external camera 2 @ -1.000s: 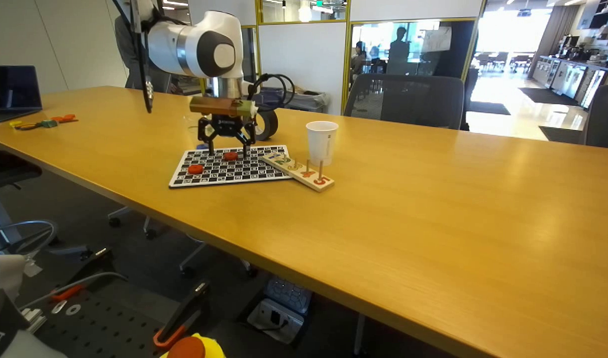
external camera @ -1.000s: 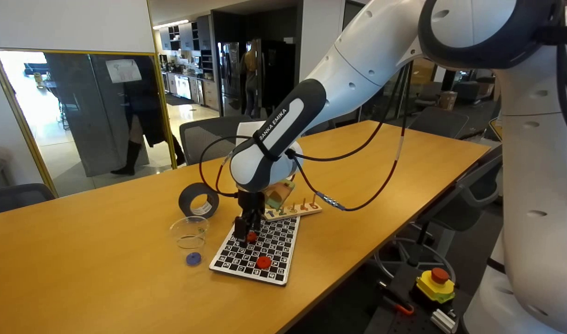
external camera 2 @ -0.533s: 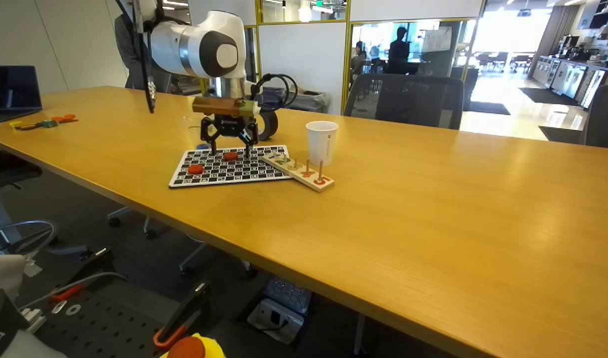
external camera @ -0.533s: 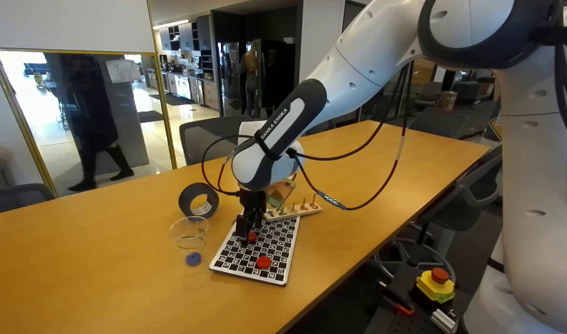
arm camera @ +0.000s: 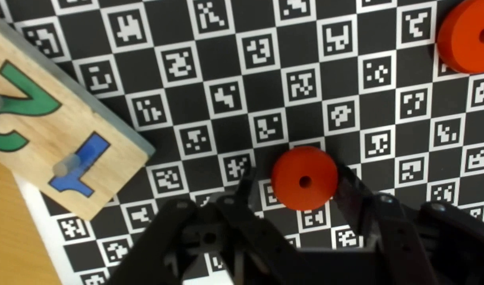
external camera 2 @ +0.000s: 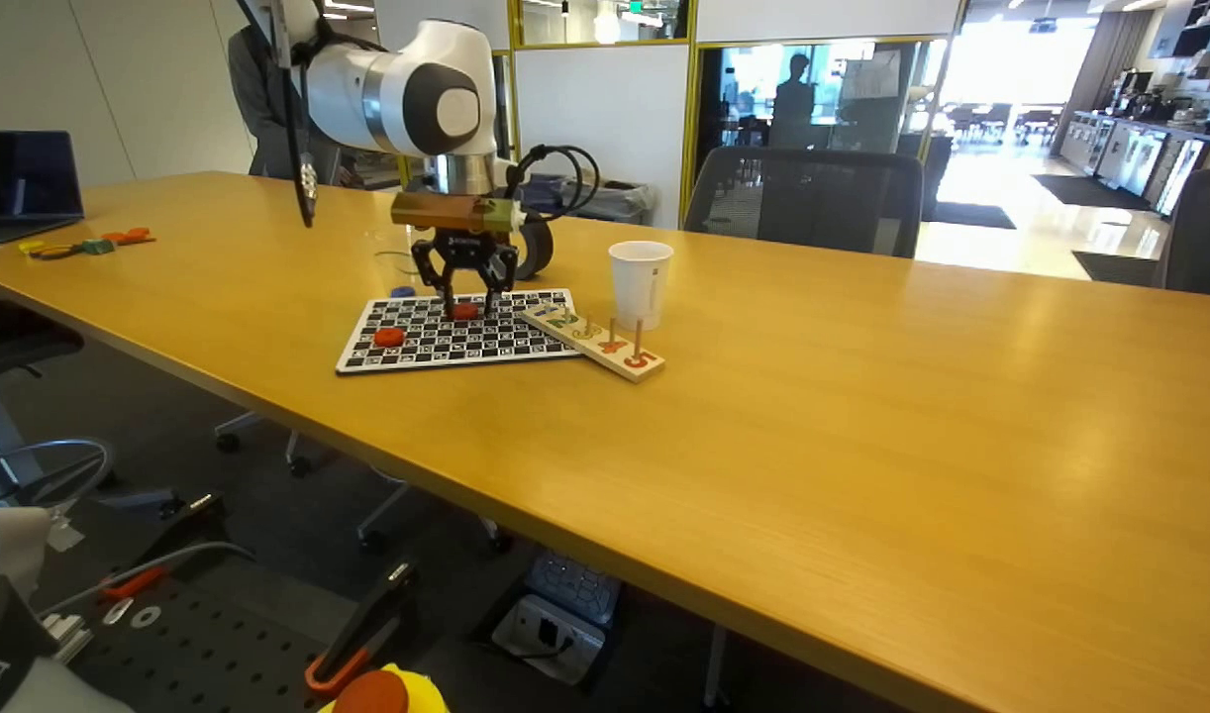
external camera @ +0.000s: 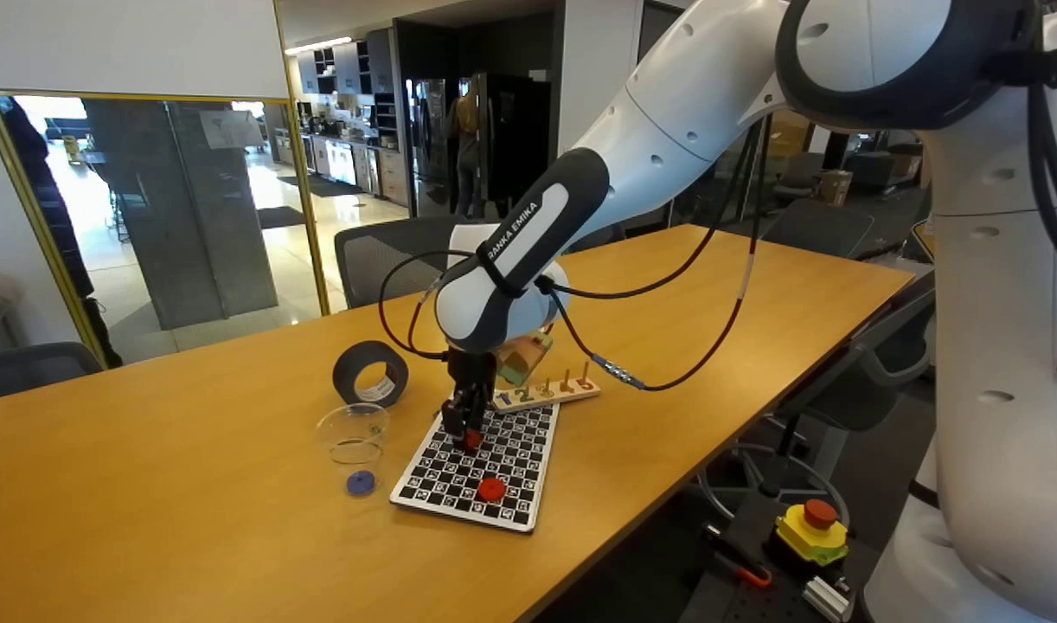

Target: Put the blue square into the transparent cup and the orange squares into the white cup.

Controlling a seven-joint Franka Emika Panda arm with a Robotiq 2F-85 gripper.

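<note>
One orange disc lies between parted jaws, perhaps touching.

The place looks like an office meeting room. Mesh-backed chairs stand along a long wood-topped table, and an open laptop sits on it. Yellow-framed glass panels are set in white walls. Beyond, both exterior views show kitchen counters and cabinets; in an exterior view a tall fridge stands near them.
</note>
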